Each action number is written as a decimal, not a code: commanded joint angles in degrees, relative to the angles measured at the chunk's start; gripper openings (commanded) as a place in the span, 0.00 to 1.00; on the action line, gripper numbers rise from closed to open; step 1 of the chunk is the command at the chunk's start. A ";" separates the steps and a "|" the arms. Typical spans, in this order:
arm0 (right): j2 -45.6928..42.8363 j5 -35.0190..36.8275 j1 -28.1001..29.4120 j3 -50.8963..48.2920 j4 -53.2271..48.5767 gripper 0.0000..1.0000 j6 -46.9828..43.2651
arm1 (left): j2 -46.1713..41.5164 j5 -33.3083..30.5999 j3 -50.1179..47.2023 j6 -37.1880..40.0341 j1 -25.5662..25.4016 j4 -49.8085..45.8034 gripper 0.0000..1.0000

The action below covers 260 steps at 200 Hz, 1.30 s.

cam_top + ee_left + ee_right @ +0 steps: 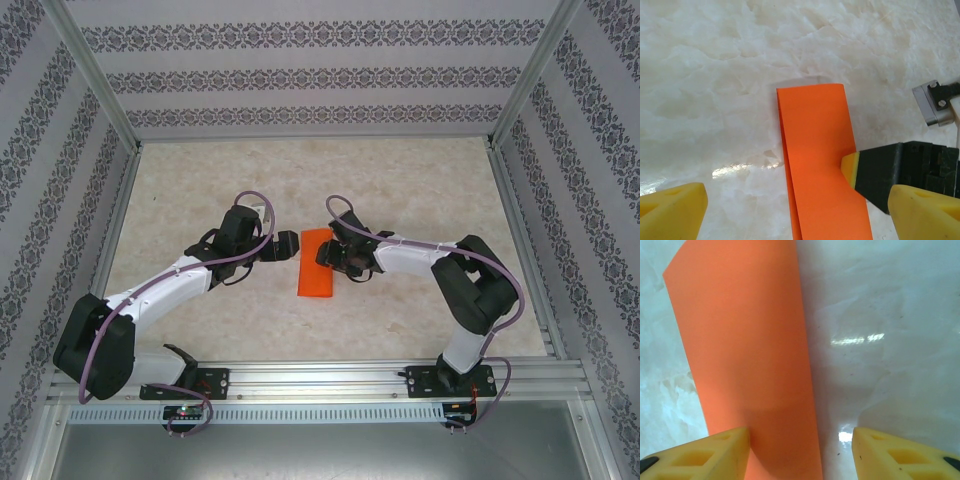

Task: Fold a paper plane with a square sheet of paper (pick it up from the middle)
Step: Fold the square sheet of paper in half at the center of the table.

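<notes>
From above we see the folded bright orange paper strip flat on the pale marbled tabletop, long axis far-to-near, between the released left hand and released right hand. The left wrist view adds its layered left edge and the right hand's yellow fingertip over its right edge.

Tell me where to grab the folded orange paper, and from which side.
Take the orange paper midway along its left long edge, coming in from the side of the left gripper. It lies flat on the table, and two offset layers there probably offer a lip.
</notes>
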 commanded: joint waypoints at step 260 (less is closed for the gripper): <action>4.22 2.28 0.61 5.46 -6.71 0.57 -2.58 | 2.77 0.74 1.67 -0.74 -0.66 0.56 0.91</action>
